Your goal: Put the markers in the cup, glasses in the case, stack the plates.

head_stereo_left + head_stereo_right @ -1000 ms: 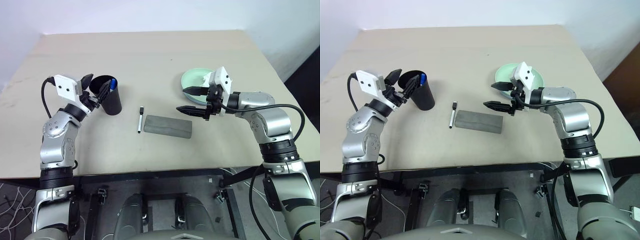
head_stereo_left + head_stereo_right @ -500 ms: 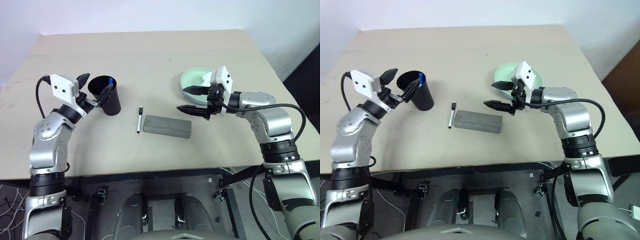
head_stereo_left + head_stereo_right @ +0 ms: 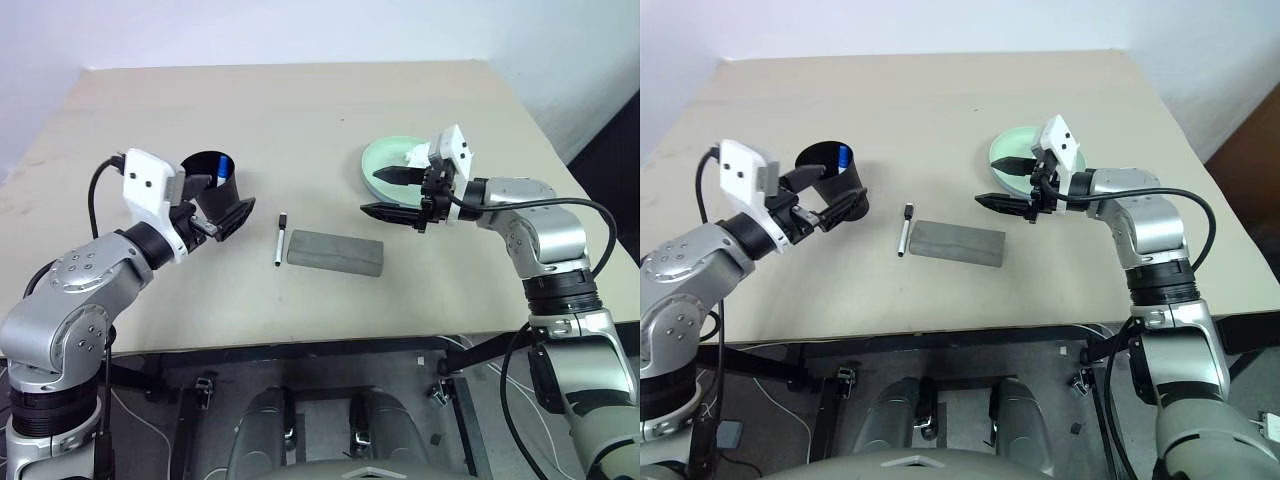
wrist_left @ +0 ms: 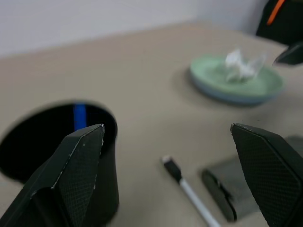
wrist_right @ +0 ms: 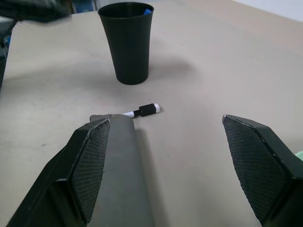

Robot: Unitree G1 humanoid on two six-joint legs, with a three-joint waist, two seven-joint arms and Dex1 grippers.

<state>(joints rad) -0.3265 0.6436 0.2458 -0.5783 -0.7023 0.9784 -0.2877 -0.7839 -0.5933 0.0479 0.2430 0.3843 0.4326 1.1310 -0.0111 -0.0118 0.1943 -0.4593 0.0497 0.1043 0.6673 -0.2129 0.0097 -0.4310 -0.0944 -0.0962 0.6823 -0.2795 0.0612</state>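
Note:
The black cup (image 5: 127, 42) stands upright at the left of the table with the blue-capped marker (image 3: 224, 165) inside it. My left gripper (image 3: 225, 197) hovers open just in front of the cup, empty. The black-capped marker (image 3: 279, 238) lies on the table beside the closed grey case (image 3: 336, 252). The mint green plate (image 4: 236, 85) rests on the light blue one at the right. My right gripper (image 3: 370, 192) hangs open and empty between the plates and the case. The glasses are out of view.
A crumpled white tissue (image 4: 241, 64) lies on the top plate. The beige table (image 3: 300, 110) stretches wide behind the objects. Its front edge runs just below the case.
My left gripper has drawn back from the cup's mouth and swung round toward the table's middle, its jaws wide; the blue-capped marker stays in the cup. The right gripper has barely moved.

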